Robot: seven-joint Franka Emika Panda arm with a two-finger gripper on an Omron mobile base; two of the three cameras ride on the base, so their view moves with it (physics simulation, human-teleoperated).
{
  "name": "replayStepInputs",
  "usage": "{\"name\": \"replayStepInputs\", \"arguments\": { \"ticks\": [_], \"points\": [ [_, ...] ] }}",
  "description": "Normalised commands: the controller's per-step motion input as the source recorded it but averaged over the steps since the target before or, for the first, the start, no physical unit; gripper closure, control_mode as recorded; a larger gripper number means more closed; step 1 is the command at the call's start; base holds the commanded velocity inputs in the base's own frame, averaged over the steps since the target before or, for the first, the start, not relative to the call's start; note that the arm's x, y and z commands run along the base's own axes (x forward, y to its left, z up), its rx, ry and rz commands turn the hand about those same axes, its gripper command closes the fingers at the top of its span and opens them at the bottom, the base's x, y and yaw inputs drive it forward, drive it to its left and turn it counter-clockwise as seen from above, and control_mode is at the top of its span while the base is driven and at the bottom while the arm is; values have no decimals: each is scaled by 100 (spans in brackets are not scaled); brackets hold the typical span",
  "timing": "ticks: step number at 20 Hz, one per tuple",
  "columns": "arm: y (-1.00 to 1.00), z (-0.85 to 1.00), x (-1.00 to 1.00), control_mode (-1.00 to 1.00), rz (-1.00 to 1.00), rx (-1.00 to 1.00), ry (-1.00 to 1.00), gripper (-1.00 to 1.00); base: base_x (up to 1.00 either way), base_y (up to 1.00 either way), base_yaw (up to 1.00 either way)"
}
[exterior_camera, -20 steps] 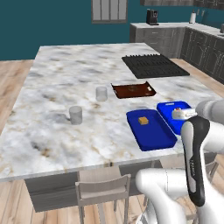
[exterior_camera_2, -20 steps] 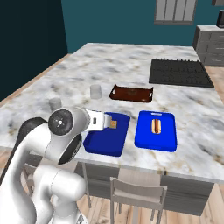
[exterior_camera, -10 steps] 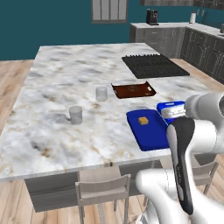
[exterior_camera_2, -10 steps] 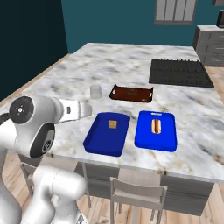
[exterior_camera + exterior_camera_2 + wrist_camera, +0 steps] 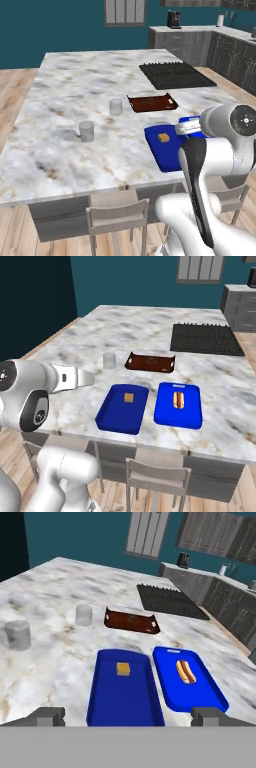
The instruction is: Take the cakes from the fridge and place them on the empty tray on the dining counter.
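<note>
One yellow squarish cake (image 5: 123, 669) lies on the plain deep-blue tray (image 5: 102, 697), near its far end. That tray (image 5: 112, 418) rests close to the front edge of the marbled dining counter (image 5: 150, 326), with the cake (image 5: 128, 398) (image 5: 162, 137) lying free on it. My gripper (image 5: 128, 714) hovers above the tray's near end. It is open, its fingertips (image 5: 47, 716) stand wide apart, and nothing is between them. My white arm hides part of the tray (image 5: 162, 152) in the left base view. The fridge is out of view.
Just right of the tray lies a second blue tray (image 5: 192, 416) holding a hot dog (image 5: 177, 400). Behind both are a dark brown tray (image 5: 150, 362) and a black cooktop (image 5: 205, 338). Two grey cups (image 5: 116, 106) (image 5: 86, 131) stand to the left. Stools (image 5: 117, 212) line the counter's front.
My arm has pulled back from over the tray toward the counter's front edge, gripper open throughout. The yellow cake stays on the tray.
</note>
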Motion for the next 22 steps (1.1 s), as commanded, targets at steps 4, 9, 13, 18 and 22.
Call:
{"name": "replayStepInputs", "arguments": {
  "ticks": [4, 9, 13, 18, 22],
  "points": [
    [0, 0, 0, 100, 0, 0, 0, -100, -49, -13, 5],
    [0, 0, 0, 100, 0, 0, 0, -100, -52, -7, 15],
    [0, 0, 0, 100, 0, 0, 0, -100, -98, -18, 17],
    [0, 0, 0, 100, 0, 0, 0, -100, -96, -78, 2],
    [0, 0, 0, 100, 0, 0, 0, -100, -42, -100, -21]
  ]
}}
